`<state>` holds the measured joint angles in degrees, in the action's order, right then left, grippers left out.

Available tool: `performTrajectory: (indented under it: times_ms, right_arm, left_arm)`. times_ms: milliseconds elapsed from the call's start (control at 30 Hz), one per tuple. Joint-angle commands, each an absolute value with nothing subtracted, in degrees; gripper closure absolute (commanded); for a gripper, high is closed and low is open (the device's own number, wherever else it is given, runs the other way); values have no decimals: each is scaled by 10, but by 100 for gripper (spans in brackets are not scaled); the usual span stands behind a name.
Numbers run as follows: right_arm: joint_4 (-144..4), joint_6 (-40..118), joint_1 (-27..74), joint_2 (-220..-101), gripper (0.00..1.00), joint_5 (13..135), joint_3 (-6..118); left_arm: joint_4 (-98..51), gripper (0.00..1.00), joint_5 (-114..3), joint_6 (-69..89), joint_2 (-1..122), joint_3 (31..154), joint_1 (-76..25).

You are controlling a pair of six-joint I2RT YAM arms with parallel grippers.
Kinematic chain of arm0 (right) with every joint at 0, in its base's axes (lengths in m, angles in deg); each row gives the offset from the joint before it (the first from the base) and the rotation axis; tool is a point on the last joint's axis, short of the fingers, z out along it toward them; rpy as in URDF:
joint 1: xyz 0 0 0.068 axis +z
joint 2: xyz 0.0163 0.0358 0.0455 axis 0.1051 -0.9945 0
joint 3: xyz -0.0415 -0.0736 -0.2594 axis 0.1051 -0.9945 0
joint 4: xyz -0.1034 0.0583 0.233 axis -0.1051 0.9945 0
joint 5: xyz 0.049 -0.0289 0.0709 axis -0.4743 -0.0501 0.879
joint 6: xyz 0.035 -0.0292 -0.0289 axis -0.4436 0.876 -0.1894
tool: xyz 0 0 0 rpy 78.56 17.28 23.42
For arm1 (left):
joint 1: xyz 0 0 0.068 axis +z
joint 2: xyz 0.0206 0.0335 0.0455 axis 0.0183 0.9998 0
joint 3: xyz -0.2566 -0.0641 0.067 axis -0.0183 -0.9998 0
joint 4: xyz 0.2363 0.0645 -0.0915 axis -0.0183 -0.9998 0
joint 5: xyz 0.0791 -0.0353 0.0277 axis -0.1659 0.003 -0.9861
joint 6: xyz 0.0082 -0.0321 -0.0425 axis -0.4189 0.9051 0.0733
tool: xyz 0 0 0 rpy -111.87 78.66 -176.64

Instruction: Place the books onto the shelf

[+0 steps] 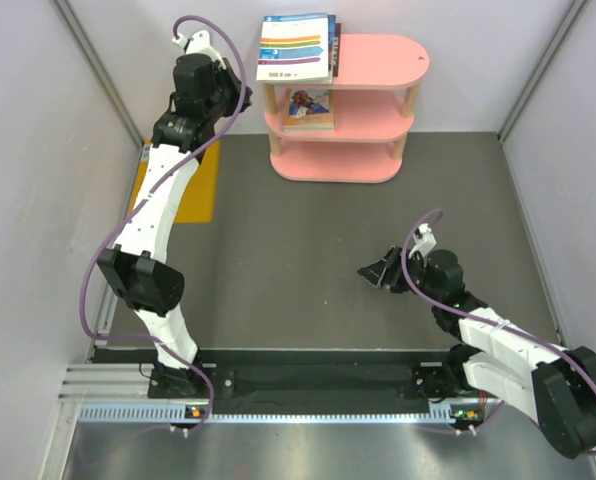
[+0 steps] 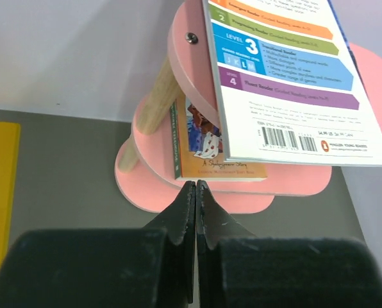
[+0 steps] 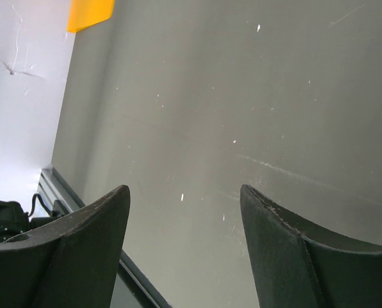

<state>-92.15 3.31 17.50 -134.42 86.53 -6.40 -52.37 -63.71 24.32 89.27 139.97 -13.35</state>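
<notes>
My left jaws pressing shut, hovering beside shelf point(image 1: 378, 62); striped book point(image 1: 296, 47) overhanging top tier. My right jaws gaping wide, gripping nothing.

The pink shelf point(image 1: 378, 60) stands upright at the far side of the floor, three oval boards on light wooden posts; the white colour-striped book point(image 1: 296, 48) lies flat, barcode side up, on the left end of the top board, overhanging its edge; a dark-edged book point(image 1: 336, 45) peeks out beneath it on its right; the orange cartoon book point(image 1: 308, 108) lies flat on the middle board's left end, a green spine edge showing along its left side
</notes>
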Motion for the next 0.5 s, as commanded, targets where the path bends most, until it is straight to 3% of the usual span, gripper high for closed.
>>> performTrajectory:
  times_ms: [0, 467]
  right_arm:
    - [-953, 35, 182, -1337, 30, 871, -61]
    - [-953, 33, 182, -1336, 31, 870, -62]
  left_arm:
    - [-503, 100, -611, 252, 880, 1432, -134]
    - [-507, 100, -592, 269, 932, 1497, -138]
